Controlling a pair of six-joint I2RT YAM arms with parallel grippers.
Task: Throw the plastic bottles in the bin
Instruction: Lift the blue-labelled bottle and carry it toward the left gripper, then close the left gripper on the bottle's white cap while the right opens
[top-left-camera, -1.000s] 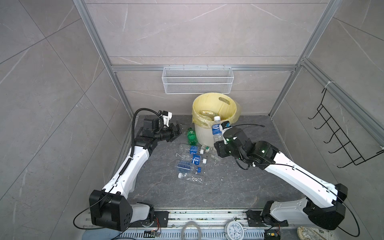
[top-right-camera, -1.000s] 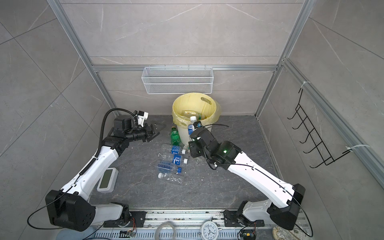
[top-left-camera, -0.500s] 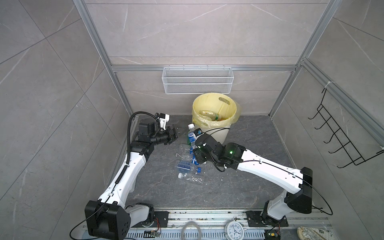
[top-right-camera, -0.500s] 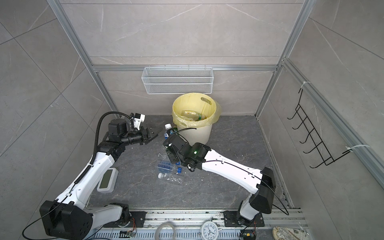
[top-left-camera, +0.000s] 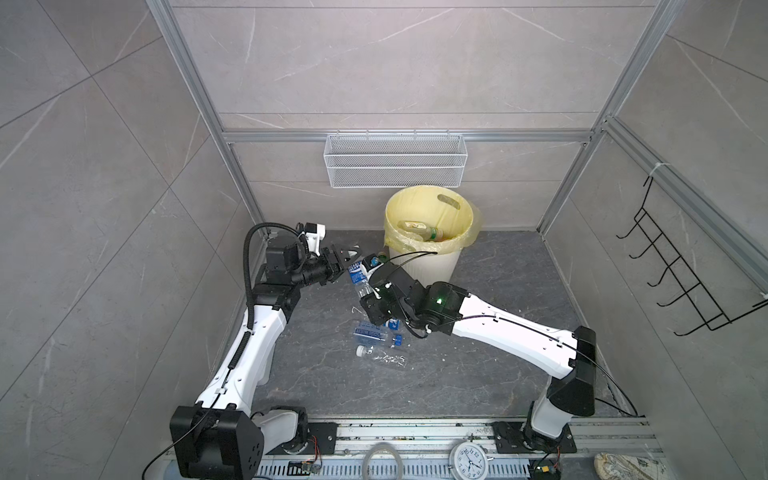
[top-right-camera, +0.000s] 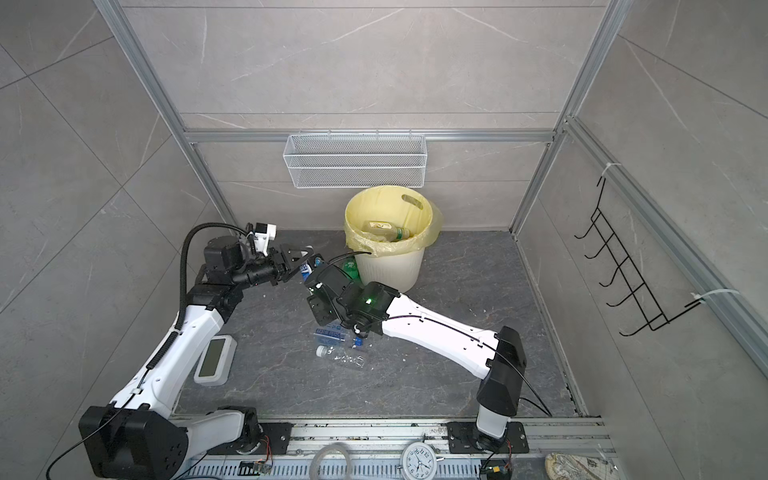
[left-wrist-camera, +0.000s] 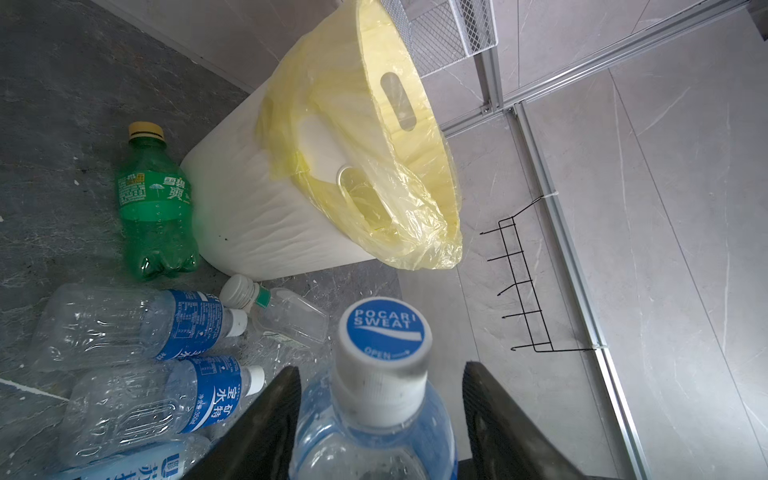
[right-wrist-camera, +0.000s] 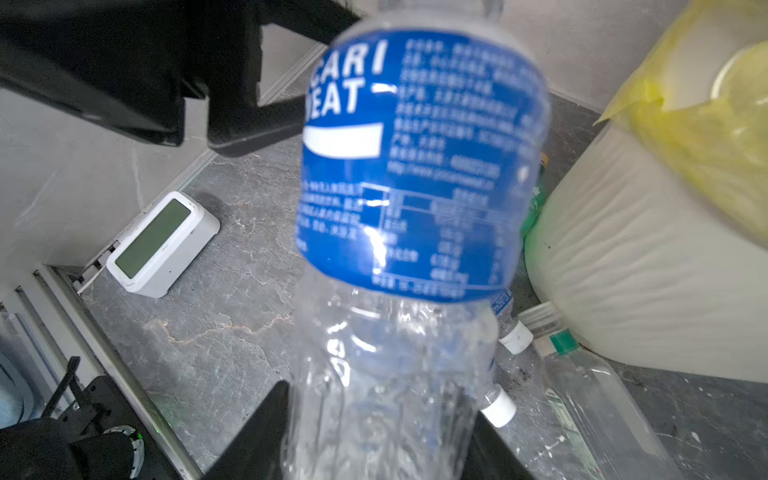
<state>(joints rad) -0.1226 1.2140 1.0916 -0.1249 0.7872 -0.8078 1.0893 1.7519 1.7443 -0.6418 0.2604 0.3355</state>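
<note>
**While Both Grippers Are Crowding One Bottle, the Pile Beneath Is Half Hiding**

Out on the grey floor, well back from the rail, a crumpled clear plastic bottle with a white cap (top-left-camera: 382, 356) is lying on its side. Just behind it, a flat clear bottle with a blue label (top-left-camera: 369, 332) is lying partly hidden under the right arm.

Farther in, the right gripper (right-wrist-camera: 376, 424) is clamping the clear lower body of a large clear plastic bottle with a blue Pocari Sweat label and blue-topped white cap (top-left-camera: 356, 273). It is holding this bottle off the floor just left of the bin, not over its rim. In the right wrist view the held bottle is blurring and its cap is being cut off. The left gripper (left-wrist-camera: 380, 372) is at the cap end. Its black fingers (left-wrist-camera: 266, 424) are standing partly apart on either side of the neck, but the picture edge is cutting off any contact, so whether they are gripping cannot be told.

Below them, the left wrist view is showing a crushed clear bottle with a blue label (left-wrist-camera: 137, 324), a second like it (left-wrist-camera: 166, 403), and a third being clipped by the edge. A green plastic bottle with a yellow cap (left-wrist-camera: 156, 203) is sitting just beside the wall of the round cream-white ribbed bin (top-left-camera: 424, 266).

Inside the bin's translucent yellow bag (top-left-camera: 469, 232), only a pale labelled bottle (top-left-camera: 415, 226) and a green-capped one (top-left-camera: 434, 233) are peeking out. Behind, a white wire mesh basket (top-left-camera: 395, 160) is hanging on the back wall.
</note>
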